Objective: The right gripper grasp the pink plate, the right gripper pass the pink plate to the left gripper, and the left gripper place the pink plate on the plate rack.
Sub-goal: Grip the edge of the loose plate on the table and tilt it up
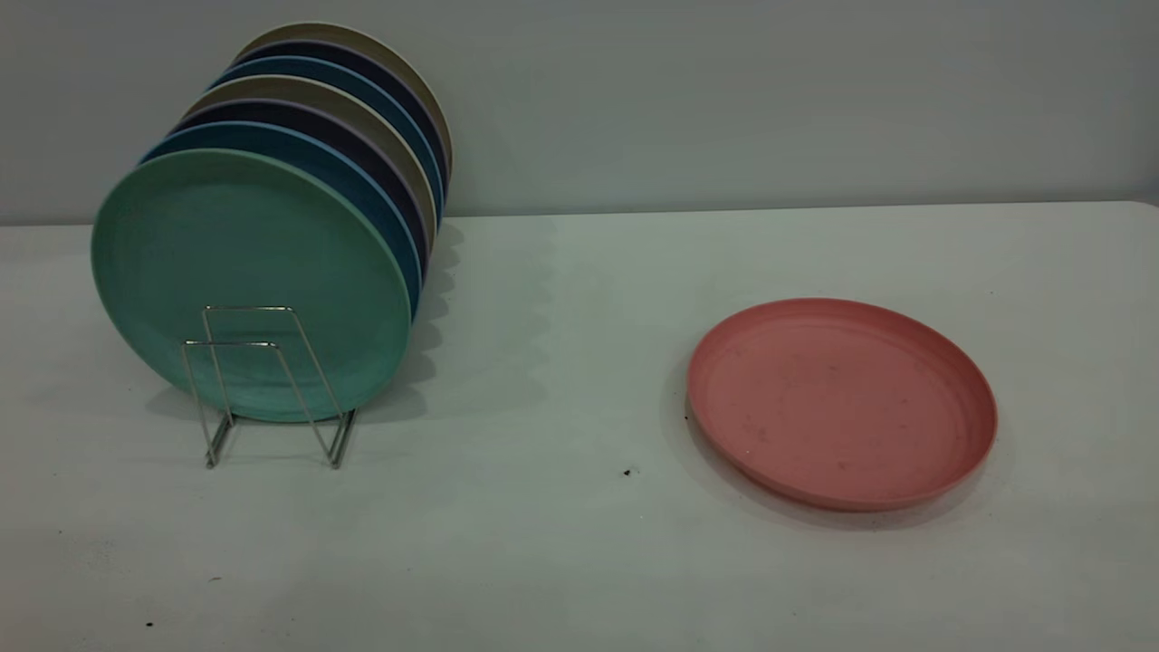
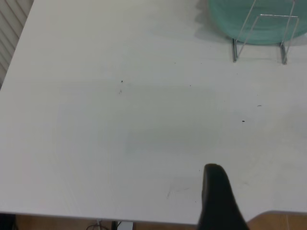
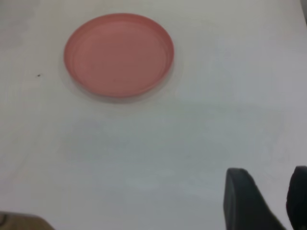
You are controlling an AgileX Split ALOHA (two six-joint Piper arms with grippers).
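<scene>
While the white table [image 1: 579, 561] runs wide and bare beneath a plain grey wall [image 1: 724, 100], faint dark specks dot its surface, one of them just off the 8 o'clock side of the pink plate [image 1: 842, 403]. That plate lies flat on the table, right side up, at about 4 o'clock from the middle of the exterior view, with nothing touching it. Well apart from it, at about 9 o'clock, the plate rack [image 1: 267, 385] stands on the table, its silver wire loops upright. A green plate [image 1: 244, 263] stands on edge at the front of the rack, with two free loops in front of it, and behind it a row of blue, dark and beige plates [image 1: 362, 118] leans back toward the wall.

The right gripper [image 3: 268, 203] shows only in its own wrist view, hovering over bare table well short of the pink plate [image 3: 119, 54]; its two dark fingers [image 3: 244, 201] stand apart with open table between them, holding nothing. The left gripper [image 2: 218, 199] shows in its wrist view as one dark tapered tip over the table's near edge, away from the plate rack [image 2: 263, 36] and the green plate [image 2: 249, 21] beyond; whether it is open or closed I cannot tell.
</scene>
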